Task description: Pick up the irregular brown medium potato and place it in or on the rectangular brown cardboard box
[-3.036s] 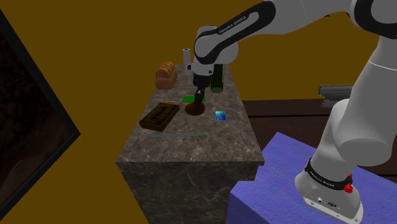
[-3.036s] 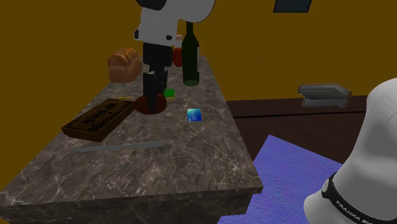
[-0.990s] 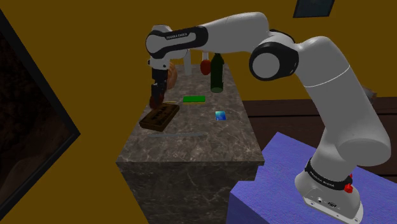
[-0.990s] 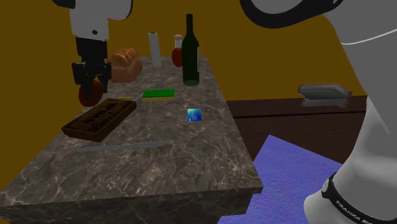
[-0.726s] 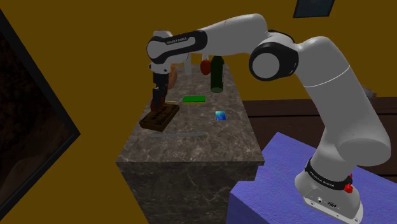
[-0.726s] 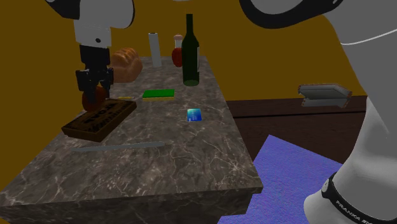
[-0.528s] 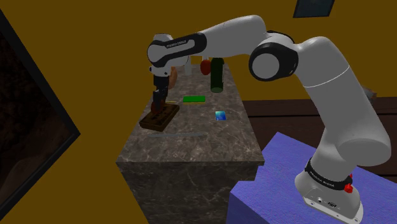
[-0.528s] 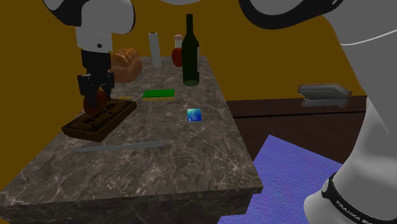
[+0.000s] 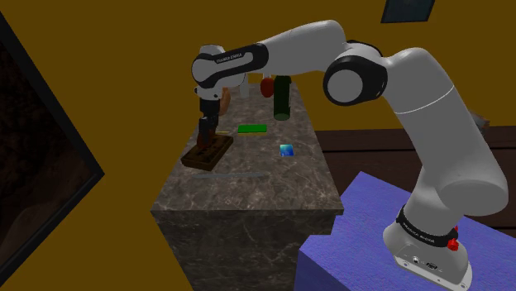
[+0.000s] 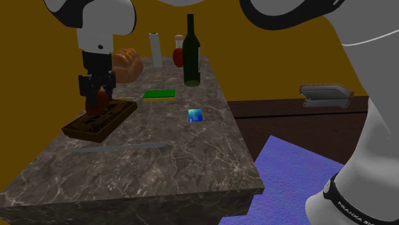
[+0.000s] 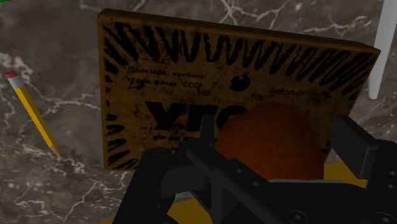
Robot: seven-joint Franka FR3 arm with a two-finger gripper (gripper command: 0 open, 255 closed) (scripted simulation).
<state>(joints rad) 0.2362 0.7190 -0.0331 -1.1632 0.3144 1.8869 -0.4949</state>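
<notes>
The brown cardboard box [image 9: 208, 153] [image 10: 94, 122] [image 11: 191, 83] lies flat near one long edge of the marble counter [image 9: 256, 182], its printed top facing up. My black gripper [image 9: 207, 135] [image 10: 98, 102] [image 11: 275, 145] hangs straight down over the box's far end. It is open around the reddish-brown potato [image 10: 100, 101] [image 11: 270, 143]. In the wrist view the fingers [image 11: 203, 156] stand open on both sides of the potato, just above the box's top. I cannot tell whether the potato touches the box.
A pencil [image 11: 32, 109] lies beside the box. Also on the counter are a green flat piece [image 10: 158, 94], a blue card [image 10: 195, 116], a dark bottle [image 10: 191, 54], a bread loaf [image 10: 126, 64], a white cylinder [image 10: 155, 50] and a long grey strip [image 10: 118, 147].
The arm lifted the potato off the counter's middle and carried it to the box. In the last half second it stayed nearly still while the fingers opened.
</notes>
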